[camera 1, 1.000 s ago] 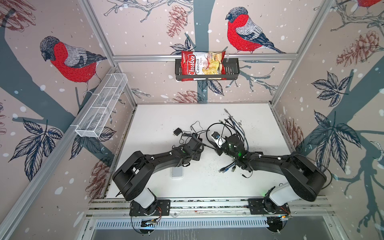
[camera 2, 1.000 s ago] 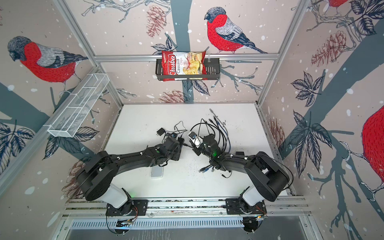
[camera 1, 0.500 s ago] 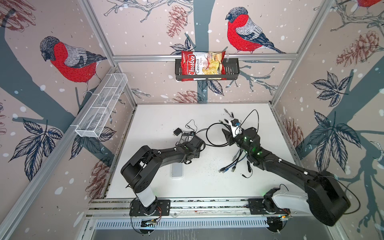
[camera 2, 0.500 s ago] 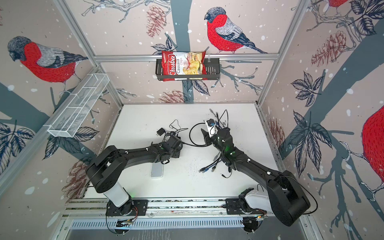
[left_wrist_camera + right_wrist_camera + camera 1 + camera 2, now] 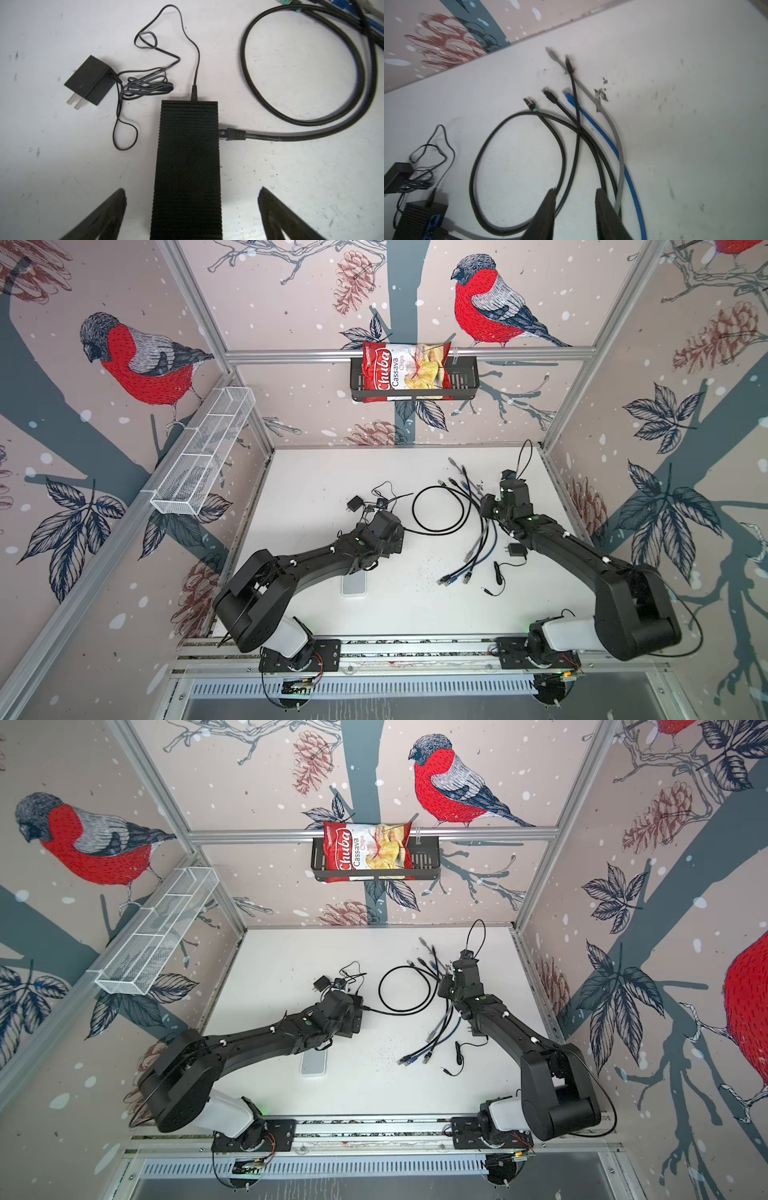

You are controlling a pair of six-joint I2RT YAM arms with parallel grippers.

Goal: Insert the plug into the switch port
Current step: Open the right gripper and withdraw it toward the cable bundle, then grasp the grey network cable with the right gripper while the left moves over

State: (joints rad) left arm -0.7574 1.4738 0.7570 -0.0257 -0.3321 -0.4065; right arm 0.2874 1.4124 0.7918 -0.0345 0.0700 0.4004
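Observation:
The black ribbed switch [image 5: 187, 166] lies flat on the white table. The black plug [image 5: 233, 134] sits in a port on its side, and its black cable [image 5: 311, 122] loops away over the table. My left gripper [image 5: 192, 192] is open wide, one finger on each side of the switch with bare table between them and it. In both top views the left gripper [image 5: 386, 526] hides most of the switch. My right gripper [image 5: 575, 192] hovers over loose cables with its jaws apart and nothing between them. It is well right of the switch [image 5: 419, 220].
A black power adapter [image 5: 89, 80] with a thin tangled lead lies beside the switch. Blue [image 5: 610, 141], grey and black network cables fan out under the right gripper. A white flat device [image 5: 354, 584] lies near the left arm, and a second adapter [image 5: 516, 549] by the right arm.
The right gripper left the switch, swung to the back and ended up at the right over the loose cables. The left jaws widened off the switch. The cable loop now lies on the table.

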